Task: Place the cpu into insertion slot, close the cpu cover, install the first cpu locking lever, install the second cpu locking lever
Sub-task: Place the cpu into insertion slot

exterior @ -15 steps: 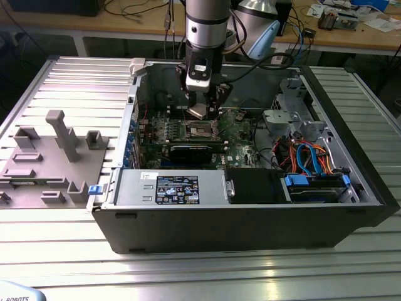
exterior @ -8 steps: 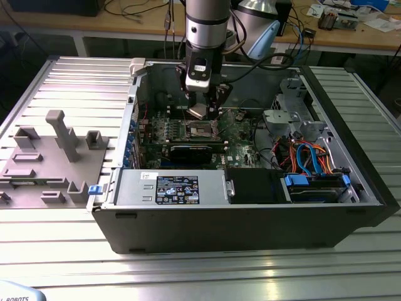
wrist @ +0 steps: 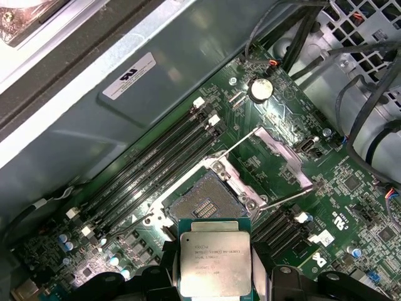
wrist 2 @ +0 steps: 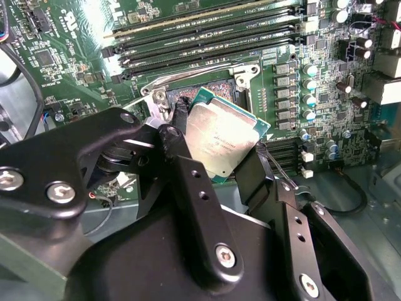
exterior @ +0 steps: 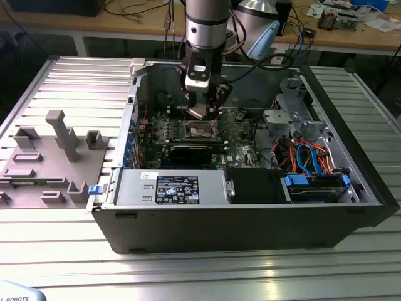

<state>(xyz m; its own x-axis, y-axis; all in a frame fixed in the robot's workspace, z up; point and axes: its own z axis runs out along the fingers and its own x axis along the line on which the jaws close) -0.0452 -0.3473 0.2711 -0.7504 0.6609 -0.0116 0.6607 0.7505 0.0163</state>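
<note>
the cpu (wrist: 215,263) shows a pale, brushed silvery metal face; the pincer (wrist 2: 219,149) is matt black; the insertion slot (wrist: 207,202) has a bare shiny metal rim; the counter (exterior: 56,251) is ribbed satin metal.

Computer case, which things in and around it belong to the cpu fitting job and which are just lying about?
Job: pincer holding the cpu, insertion slot, open cpu cover.
Just about: memory sticks, coin battery, blue cables, grey fixture block beside the case.

The arm (exterior: 207,25) points straight down, its end effector (exterior: 205,108) half open around the cpu.
</note>
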